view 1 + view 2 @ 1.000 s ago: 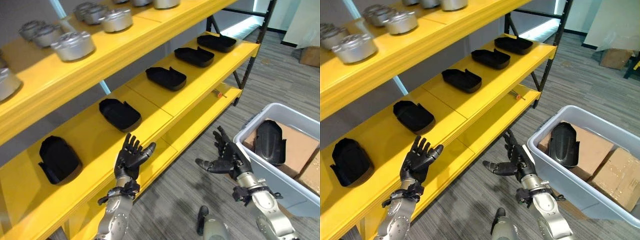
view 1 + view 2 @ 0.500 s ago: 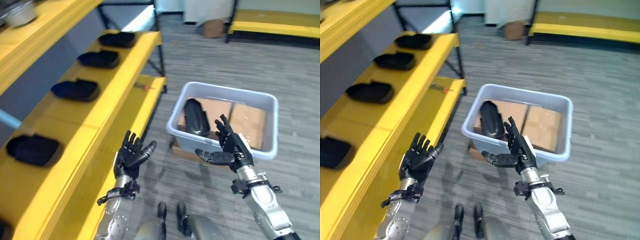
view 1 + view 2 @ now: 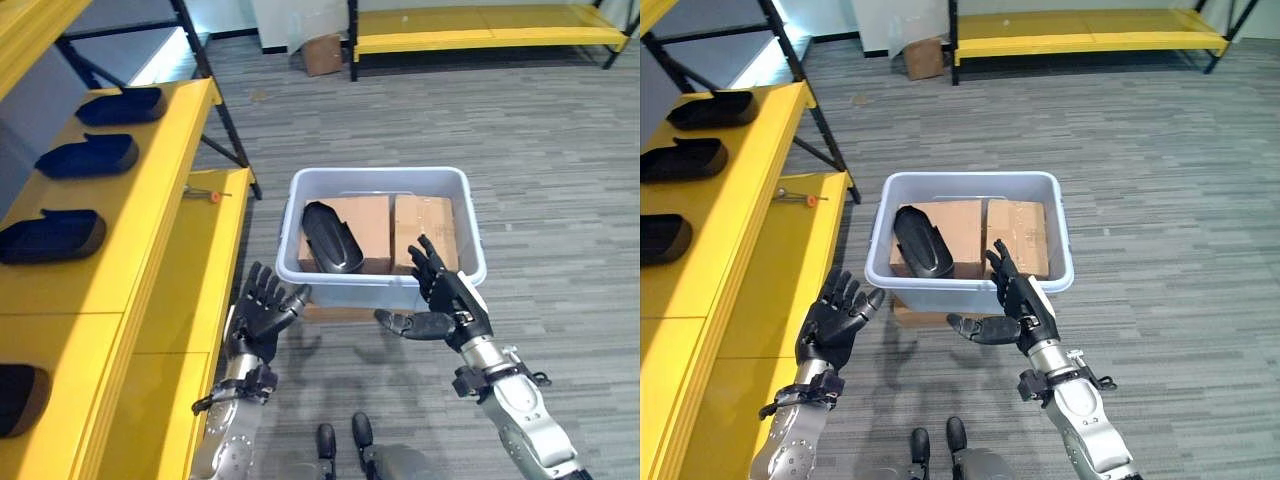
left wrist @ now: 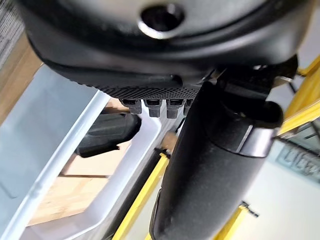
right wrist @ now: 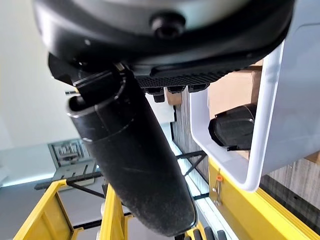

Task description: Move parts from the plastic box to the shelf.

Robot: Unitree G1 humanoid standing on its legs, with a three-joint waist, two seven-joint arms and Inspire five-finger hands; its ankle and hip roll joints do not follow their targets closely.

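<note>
**Operator:** Grey carpet floor, yellow shelf running along the left arm's side. Report task progress.

**Technician:** Partly complete, by my reading. Three black parts sit spaced along the shelf ahead of the left hand, and a fourth shows at the near end. One black part is left in the plastic box, leaning on cardboard boxes inside it.

**Operator:** Position of the box relative to the hands?

**Technician:** Just ahead of both. The right hand is raised at the near wall of the box, close to its rim. The left hand is raised between the box and the shelf edge, short of the near corner of the box.

**Operator:** Hand states?

**Technician:** Both have fingers spread and straight, thumbs out, nothing held. The remaining part lies beyond the fingertips of both, nearer the left hand's side of the box.

**Operator:** Work outstanding?

**Technician:** Reach into the box, grasp the remaining part, carry it to a free place on the shelf. Whether more parts lie under the cardboard cannot be told
</note>
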